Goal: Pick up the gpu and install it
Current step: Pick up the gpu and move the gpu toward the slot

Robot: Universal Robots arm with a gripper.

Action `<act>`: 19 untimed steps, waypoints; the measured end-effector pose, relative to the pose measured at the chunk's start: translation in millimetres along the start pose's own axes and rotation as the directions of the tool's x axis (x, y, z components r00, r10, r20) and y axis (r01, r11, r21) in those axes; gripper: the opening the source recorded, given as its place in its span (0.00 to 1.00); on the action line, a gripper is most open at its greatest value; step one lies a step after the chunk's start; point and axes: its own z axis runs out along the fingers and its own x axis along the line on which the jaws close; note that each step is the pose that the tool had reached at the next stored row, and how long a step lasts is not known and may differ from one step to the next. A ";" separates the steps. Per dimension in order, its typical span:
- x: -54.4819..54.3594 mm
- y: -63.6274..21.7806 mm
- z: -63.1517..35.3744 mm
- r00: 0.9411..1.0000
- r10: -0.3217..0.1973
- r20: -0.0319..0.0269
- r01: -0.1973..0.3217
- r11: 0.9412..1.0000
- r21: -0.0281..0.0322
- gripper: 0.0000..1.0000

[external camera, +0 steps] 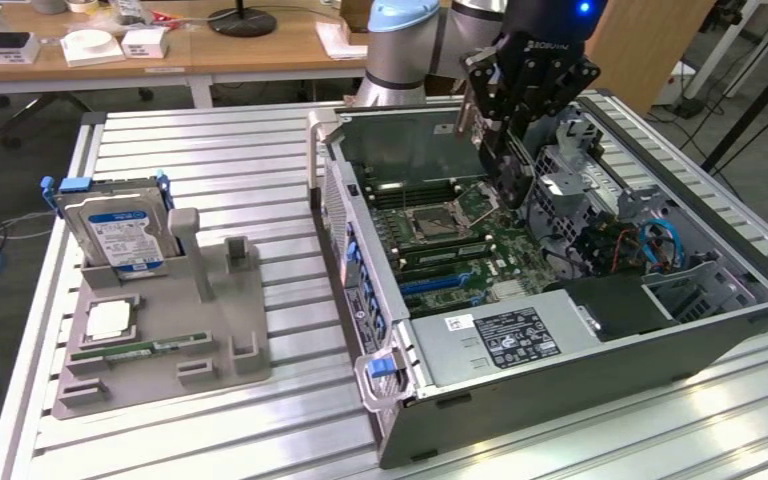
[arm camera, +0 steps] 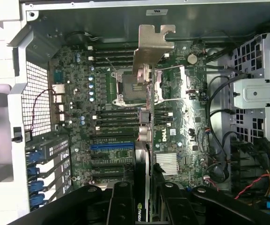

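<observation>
A: In the exterior view, where is the gripper (external camera: 504, 130)?

B: Above the open computer case (external camera: 558, 400), toward the exterior view's right. It holds the gpu (external camera: 487, 160) on edge, so the card hangs down over the motherboard (external camera: 444, 250) near the processor socket.

A: Is the card seated?

B: That cannot be told from there. At the exterior view's left, well apart from the case, a hard drive (external camera: 117, 230) stands upright in a grey holder (external camera: 157, 375) on the table.

A: And the wrist view?

B: The black fingers (arm camera: 121, 206) of the gripper (arm camera: 146, 204) are clamped on either side of the gpu (arm camera: 145, 159), which is seen edge-on. Its silver bracket (arm camera: 152, 51) is at the far end, near the case's rear wall. The card lies across the motherboard (arm camera: 106, 140), over the socket and beside the blue slot (arm camera: 111, 146).
</observation>
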 end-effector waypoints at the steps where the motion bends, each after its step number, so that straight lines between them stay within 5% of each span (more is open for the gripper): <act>1: -0.3 0.0 0.0 1.000 0.000 0.000 0.000 1.000 0.000 0.26; 19: -12.9 1.0 0.2 1.000 0.000 0.000 0.000 1.000 0.000 0.26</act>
